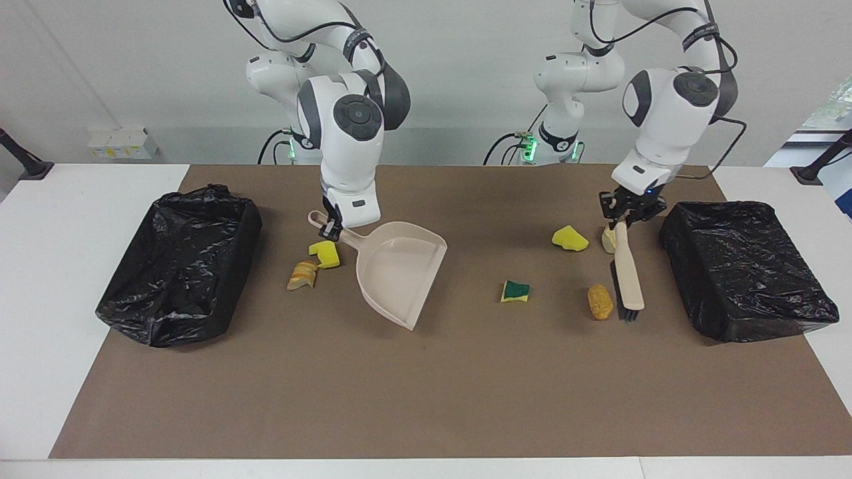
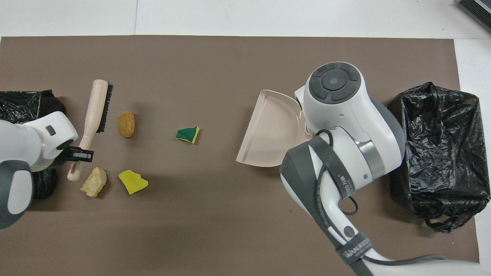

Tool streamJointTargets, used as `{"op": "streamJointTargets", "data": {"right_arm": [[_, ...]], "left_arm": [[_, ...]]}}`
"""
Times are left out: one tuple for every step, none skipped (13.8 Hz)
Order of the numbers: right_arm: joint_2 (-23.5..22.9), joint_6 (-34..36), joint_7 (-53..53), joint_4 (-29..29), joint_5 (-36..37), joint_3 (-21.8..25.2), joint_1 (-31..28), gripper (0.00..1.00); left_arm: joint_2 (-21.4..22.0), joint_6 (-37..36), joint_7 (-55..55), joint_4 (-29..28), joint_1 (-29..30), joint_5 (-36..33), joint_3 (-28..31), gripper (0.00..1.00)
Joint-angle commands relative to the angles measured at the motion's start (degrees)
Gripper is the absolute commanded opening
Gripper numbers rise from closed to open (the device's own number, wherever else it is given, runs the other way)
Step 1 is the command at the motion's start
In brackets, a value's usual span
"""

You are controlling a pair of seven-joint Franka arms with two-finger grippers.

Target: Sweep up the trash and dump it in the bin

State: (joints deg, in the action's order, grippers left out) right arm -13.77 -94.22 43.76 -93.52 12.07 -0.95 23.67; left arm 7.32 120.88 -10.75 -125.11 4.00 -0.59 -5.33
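My left gripper [image 1: 626,216] is shut on the handle of the beige brush [image 1: 628,273], whose bristles stand beside the orange-brown croquette [image 1: 600,301], between it and the bin [image 1: 745,269] at the left arm's end. A beige lump [image 1: 608,241], a yellow sponge chunk [image 1: 570,239] and a green-and-yellow sponge piece [image 1: 515,291] lie close by. My right gripper [image 1: 329,229] is shut on the handle of the beige dustpan [image 1: 399,266], held well above the mat. A yellow sponge chunk [image 1: 325,254] and a tan bread lump [image 1: 303,274] lie beside its handle.
A second black-bagged bin [image 1: 180,263] stands at the right arm's end of the brown mat [image 1: 426,386]. In the overhead view the right arm [image 2: 337,153] hides the scraps beside the dustpan [image 2: 268,130]; the brush [image 2: 94,107] and croquette [image 2: 126,124] show.
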Motion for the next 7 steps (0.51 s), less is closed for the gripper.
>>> {"op": "streamJointTargets", "data": {"right_arm": [[-1.0,-0.4,2.2,-1.1,1.9,-0.3,2.0,0.0],[-1.9,-0.5,2.2,-1.1,2.7,-0.3,4.1,0.0],[-2.8,-1.0,2.1,-1.1,3.6,-0.3,5.1,0.0],[-3.8,-1.9,2.2,-0.8,3.9,-0.3,6.2,0.0],[-4.9,-2.4,2.2,-0.4,4.4,-0.3,7.6,0.0],[-6.2,-2.5,2.2,0.4,5.1,-0.3,8.1,0.0],[-7.2,-2.5,2.3,1.3,5.6,-0.3,8.1,0.0]], "left_arm": [[-6.2,1.7,-3.7,3.7,4.2,-1.1,-1.1,0.0],[-8.3,3.6,-3.7,3.4,4.5,-1.0,-1.0,0.0],[-9.3,4.8,-3.6,3.0,4.7,-1.1,-1.0,0.0],[-9.4,4.8,-3.5,1.7,4.7,-1.1,-1.1,0.0],[-9.2,4.9,-3.3,0.4,4.4,-1.1,-1.1,0.0],[-8.9,4.5,-2.8,-0.6,3.6,-1.1,-1.1,0.0],[-8.5,4.1,-2.2,-1.6,2.9,-1.0,-1.3,0.0]]}}
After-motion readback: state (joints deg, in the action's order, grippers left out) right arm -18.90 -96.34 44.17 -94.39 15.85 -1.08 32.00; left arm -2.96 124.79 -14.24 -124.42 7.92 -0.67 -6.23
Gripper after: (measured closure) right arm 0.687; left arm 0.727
